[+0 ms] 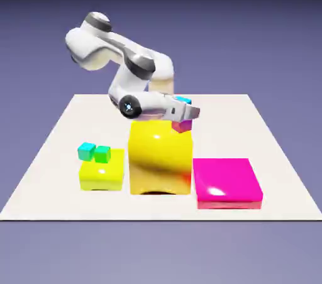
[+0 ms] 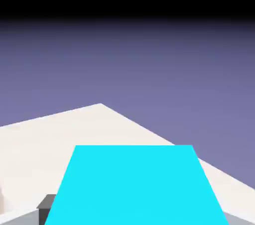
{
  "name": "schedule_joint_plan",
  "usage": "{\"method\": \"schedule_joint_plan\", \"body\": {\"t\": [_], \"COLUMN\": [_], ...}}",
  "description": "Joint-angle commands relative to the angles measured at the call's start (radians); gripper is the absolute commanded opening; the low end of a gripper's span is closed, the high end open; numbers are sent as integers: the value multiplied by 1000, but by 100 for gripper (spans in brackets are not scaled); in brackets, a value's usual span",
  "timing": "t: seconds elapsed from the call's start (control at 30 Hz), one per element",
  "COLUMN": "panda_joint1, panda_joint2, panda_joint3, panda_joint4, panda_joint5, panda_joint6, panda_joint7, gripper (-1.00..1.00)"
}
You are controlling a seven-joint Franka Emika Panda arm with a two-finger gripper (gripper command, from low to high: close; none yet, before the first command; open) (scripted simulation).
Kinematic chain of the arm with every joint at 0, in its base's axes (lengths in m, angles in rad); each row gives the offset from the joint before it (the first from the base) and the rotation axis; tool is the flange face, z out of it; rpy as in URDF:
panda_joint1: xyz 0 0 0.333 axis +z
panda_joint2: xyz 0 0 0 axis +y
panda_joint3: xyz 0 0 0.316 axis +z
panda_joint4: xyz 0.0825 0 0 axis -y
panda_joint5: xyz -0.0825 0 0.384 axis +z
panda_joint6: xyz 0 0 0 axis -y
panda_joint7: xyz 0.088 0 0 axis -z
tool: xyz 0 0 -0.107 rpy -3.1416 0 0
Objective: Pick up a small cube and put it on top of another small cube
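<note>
- Cyan-blue cube (image 2: 134,186): small, glossy; located above the purple cube, partly hidden; contact between the two not visible.
- Purple cube (image 1: 182,126): small, magenta-tinted; located at the tall yellow block's upper edge (image 1: 151,127), upper part obscured.

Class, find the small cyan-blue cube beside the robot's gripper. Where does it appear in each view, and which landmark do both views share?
Exterior view: the small cyan-blue cube is right of centre, just above the gripper, which partly hides it.
Hand view: it is large at the bottom middle, cut off by the picture's edge.
Shared landmark: the pale, flat tabletop.
</note>
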Motion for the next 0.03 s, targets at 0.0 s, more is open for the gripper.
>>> {"method": "schedule_joint_plan", "body": {"t": [0.0], "panda_joint1": [0], "panda_joint2": [0], "panda_joint3": [0], "panda_joint4": [0], "panda_joint5": [0], "panda_joint6": [0], "panda_joint7": [0], "gripper": [100]}}
